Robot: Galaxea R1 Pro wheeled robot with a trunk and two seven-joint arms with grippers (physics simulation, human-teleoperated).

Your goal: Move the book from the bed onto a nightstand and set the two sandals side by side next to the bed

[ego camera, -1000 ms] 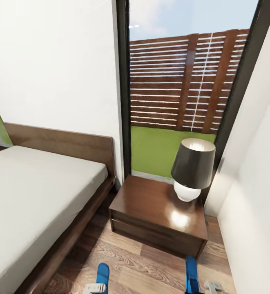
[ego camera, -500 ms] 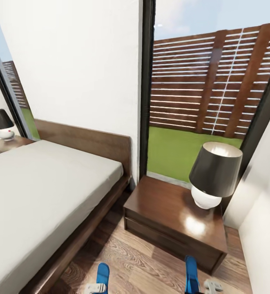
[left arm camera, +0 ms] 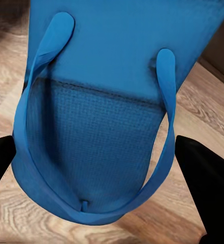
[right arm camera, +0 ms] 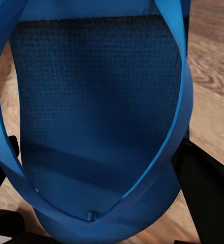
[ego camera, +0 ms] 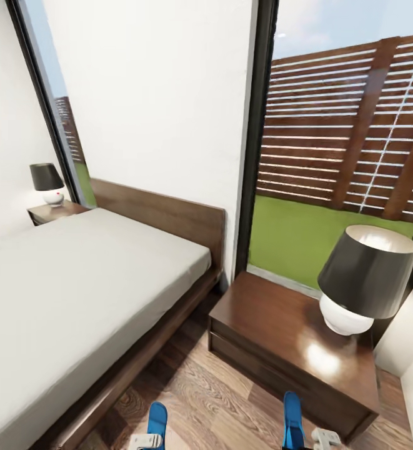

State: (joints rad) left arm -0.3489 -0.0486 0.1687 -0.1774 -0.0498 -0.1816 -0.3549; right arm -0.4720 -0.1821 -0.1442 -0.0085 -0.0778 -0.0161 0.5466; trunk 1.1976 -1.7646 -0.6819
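Both bright blue sandals are in my grippers. The left sandal [ego camera: 157,420] [left arm camera: 99,127] sits between the black fingers [left arm camera: 205,183] of my left gripper [ego camera: 145,441] [left arm camera: 99,170], which is shut on it. My right gripper [ego camera: 322,437] [right arm camera: 99,183] is shut on the right sandal [ego camera: 292,417] [right arm camera: 96,101]. Both hang low over the wood floor. The bed [ego camera: 75,281] with its white mattress fills the left of the head view. The near nightstand [ego camera: 281,328] stands to the right of it. The book is out of view.
A lamp [ego camera: 362,281] with a dark shade stands on the near nightstand's right side. A second nightstand [ego camera: 53,212] with its lamp [ego camera: 47,182] stands beyond the bed. A strip of plank floor [ego camera: 212,394] runs between bed and near nightstand. A tall window [ego camera: 350,144] lies behind.
The camera has turned left: the bed, window and near nightstand have slid right in the picture, and the far nightstand has come into sight. Both sandals stay held.
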